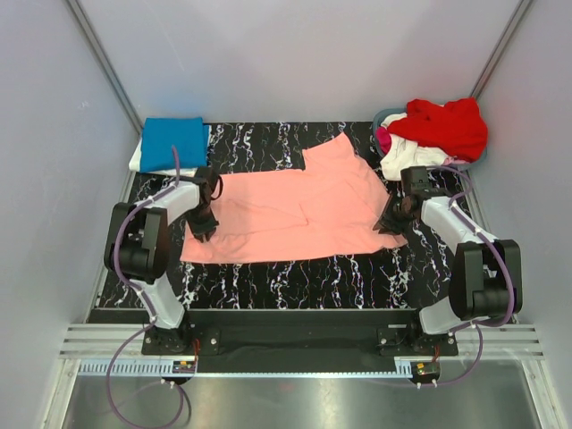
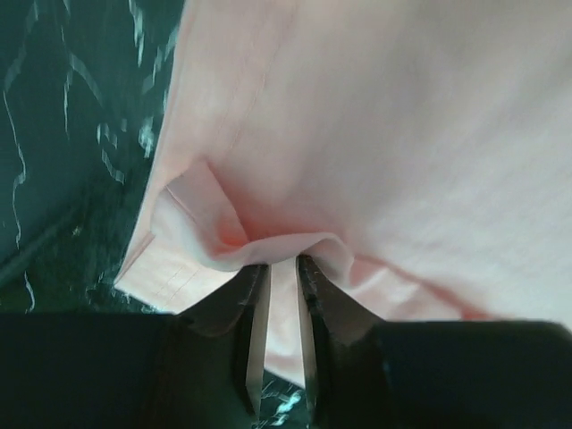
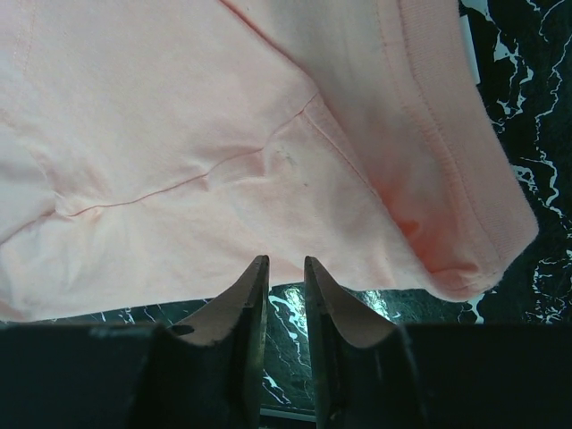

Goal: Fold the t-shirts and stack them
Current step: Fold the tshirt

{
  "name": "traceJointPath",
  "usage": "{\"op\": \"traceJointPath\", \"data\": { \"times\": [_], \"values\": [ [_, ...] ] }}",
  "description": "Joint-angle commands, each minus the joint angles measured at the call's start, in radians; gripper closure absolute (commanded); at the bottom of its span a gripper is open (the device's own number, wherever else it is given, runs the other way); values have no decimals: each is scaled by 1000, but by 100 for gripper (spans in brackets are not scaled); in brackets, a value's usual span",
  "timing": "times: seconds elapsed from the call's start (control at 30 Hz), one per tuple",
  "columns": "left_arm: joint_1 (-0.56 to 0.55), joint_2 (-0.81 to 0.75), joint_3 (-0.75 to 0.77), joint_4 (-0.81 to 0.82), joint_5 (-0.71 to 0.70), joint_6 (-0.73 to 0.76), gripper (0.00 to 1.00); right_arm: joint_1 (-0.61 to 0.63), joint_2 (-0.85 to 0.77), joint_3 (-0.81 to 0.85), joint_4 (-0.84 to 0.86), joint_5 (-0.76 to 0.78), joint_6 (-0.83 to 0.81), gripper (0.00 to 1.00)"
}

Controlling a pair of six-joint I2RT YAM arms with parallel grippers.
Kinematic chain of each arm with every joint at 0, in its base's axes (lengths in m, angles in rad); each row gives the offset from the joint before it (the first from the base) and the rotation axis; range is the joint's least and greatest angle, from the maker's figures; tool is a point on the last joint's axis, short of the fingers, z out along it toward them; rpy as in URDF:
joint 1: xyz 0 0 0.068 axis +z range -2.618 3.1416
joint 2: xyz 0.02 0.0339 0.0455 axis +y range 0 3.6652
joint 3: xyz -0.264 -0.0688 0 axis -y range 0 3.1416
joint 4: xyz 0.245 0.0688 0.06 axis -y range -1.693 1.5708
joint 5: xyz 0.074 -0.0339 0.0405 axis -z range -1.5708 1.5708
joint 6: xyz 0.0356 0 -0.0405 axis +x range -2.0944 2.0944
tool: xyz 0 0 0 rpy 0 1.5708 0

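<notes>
The left gripper point(image 2: 282, 268) pinches a fold at the left edge of the salmon-pink t-shirt point(image 1: 295, 210), which lies spread out mid-table point(image 1: 295, 273). The right gripper point(image 3: 284, 268) sits almost shut at the right edge. I cannot tell if it has cloth. Make sure it does, then lift both together, slowly.

Bright even light, soft shadows, blurry wrist-view foregrounds.
</notes>
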Motion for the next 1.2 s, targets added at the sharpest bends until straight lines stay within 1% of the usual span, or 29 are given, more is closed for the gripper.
{"op": "traceJointPath", "data": {
  "times": [0.0, 0.1, 0.13, 0.2, 0.27, 0.33, 0.37, 0.4, 0.47, 0.5, 0.6, 0.63, 0.7, 0.73, 0.77, 0.83, 0.87, 0.93, 1.1, 1.17],
  "values": [
    [40, 56, 136, 8, -58, 20, 78, 3, -23, 3, 15, -8, -17, 71],
    [54, 70, 210, -21, -59, 32, 76, 4, -29, -5, 13, 10, -23, 71],
    [56, 72, 222, -26, -63, 38, 70, 4, -28, -8, 15, 10, -24, 71],
    [71, 95, 263, -35, -84, 55, 66, 4, -17, -12, 18, 4, -18, 71],
    [92, 110, 288, -89, -89, 44, 66, 4, -11, -12, 21, -7, -8, 71],
    [122, 69, 228, -80, -92, 12, 66, 4, -11, -14, 25, -10, -6, 71],
    [131, -6, 193, -64, -90, -2, 63, 4, -14, -14, 25, -8, -4, 71],
    [146, -48, 111, -49, -80, -21, 61, 4, -14, -12, 25, -7, -3, 71],
    [154, -158, 32, -3, -54, -35, 57, 3, -12, -6, 24, -1, -6, 71],
    [154, -190, -32, 17, -50, -51, 55, 4, -11, -6, 24, -1, -7, 70],
    [154, -293, -134, 52, -17, -83, 55, 1, -3, 9, -2, 56, 3, 68],
    [154, -316, -201, 64, -15, -91, 53, -3, -1, 12, -16, 91, 17, 62],
    [168, -370, -259, 90, -9, -115, 48, -32, -8, 2, -19, 104, 28, 55],
    [168, -384, -302, 126, 0, -117, 37, -46, -11, -17, -15, 105, 41, 51],
    [190, -402, -322, 141, 22, -118, 33, -58, -17, -28, -8, 107, 45, 45],
    [212, -415, -342, 166, 28, -123, 27, -97, -32, -61, 5, 107, 54, 40],
    [215, -424, -356, 167, 23, -124, 26, -104, -35, -74, 10, 107, 58, 39],
    [220, -442, -379, 179, 16, -144, 25, -127, -46, -106, 21, 99, 66, 38],
    [224, -533, -444, 180, -30, -198, 25, -141, -61, -160, 64, 94, 98, 38],
    [226, -566, -458, 189, -44, -203, 22, -143, -69, -181, 82, 100, 107, 39]
  ]
}}
